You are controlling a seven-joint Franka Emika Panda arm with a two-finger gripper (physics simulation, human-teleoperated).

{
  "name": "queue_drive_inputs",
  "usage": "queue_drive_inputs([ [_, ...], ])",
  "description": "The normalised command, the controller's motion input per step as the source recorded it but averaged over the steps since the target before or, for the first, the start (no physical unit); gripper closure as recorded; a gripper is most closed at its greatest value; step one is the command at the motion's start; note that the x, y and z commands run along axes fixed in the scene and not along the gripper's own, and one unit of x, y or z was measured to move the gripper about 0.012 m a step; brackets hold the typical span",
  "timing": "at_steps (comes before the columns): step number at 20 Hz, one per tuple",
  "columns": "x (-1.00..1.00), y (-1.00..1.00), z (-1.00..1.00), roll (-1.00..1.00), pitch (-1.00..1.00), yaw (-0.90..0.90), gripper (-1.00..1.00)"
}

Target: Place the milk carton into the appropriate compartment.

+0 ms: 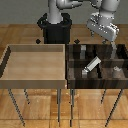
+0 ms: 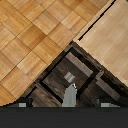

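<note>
Milk carton (image 1: 92, 65) lies tilted across the dividers of the dark compartmented bin (image 1: 120, 81) at the exterior view's right, resting against a partition. Tool (image 1: 111, 46) hangs above the bin's rear compartments, apart from the carton; its fingers hold nothing, but their spread cannot be judged. Light wooden tray (image 1: 10, 62) adjoins the bin. Several small greyish objects sit nearby, too blurred to identify.

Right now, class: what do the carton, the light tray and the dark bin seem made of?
Carton: matt pale grey, plain faces, perhaps card; too small to be sure.
Light tray: pale wood, smooth, faint grain.
Dark bin: dark brown wood look, streaked dividers.
</note>
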Motion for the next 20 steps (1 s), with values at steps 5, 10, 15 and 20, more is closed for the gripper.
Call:
queue_drive_inputs([
  [5,-0.4,0.0,0.0,0.0,0.0,0.0,-1.0],
  [10,0.0,0.0,-0.4,0.0,0.0,0.0,-1.0],
  [15,0.0,0.0,-1.0,0.0,0.0,0.0,-1.0],
  [20,0.0,0.0,-1.0,0.0,0.0,0.0,-1.0],
])
